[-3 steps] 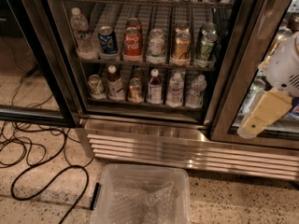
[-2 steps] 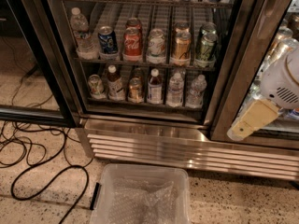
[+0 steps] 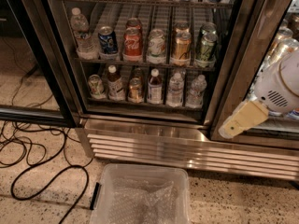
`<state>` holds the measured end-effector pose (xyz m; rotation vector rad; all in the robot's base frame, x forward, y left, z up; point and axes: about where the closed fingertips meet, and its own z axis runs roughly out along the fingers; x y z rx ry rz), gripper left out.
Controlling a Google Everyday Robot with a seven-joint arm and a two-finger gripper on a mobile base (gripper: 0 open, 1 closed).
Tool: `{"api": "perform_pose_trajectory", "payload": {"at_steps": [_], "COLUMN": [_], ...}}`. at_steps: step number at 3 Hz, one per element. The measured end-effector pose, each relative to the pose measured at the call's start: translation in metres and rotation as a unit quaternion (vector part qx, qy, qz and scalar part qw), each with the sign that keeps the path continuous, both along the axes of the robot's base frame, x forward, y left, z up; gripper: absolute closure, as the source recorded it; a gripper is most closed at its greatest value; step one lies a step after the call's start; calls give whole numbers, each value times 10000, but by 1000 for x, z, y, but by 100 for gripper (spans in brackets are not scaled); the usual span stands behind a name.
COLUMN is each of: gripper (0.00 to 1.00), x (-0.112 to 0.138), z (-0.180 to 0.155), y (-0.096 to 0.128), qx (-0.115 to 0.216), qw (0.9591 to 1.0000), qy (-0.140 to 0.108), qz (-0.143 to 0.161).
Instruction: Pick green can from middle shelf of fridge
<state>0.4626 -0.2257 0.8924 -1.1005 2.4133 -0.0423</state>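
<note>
The fridge [image 3: 154, 125] stands with its left glass door open. The middle shelf [image 3: 140, 62] holds a water bottle, a blue can, red cans, a white-and-green can, a gold can and, at its right end, the dark green can [image 3: 205, 47], with a second green can behind it. My gripper [image 3: 237, 121], a cream part on the white arm, hangs at the right in front of the shut right door. It is below and to the right of the green can and well apart from it.
The lower shelf [image 3: 145, 101] holds small bottles and cans. A louvred steel grille [image 3: 196, 153] runs along the base. A clear plastic bin [image 3: 140, 195] with bubble wrap sits on the floor in front. Black cables [image 3: 37, 171] lie on the left floor. The open door's frame [image 3: 32, 78] stands at the left.
My gripper and arm have moved left and slightly down along the right door. The cans and bottles have not moved.
</note>
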Motion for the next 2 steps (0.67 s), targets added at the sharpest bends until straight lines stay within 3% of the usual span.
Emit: {"api": "perform_pose_trajectory", "payload": {"at_steps": [1, 2], "gripper": [0, 0], "x": [22, 36], "z": [-18, -34], "y": [1, -3], "qx": [251, 444], "qw": [9967, 9885], "qy": [-328, -501], "qz": [-701, -1359]}}
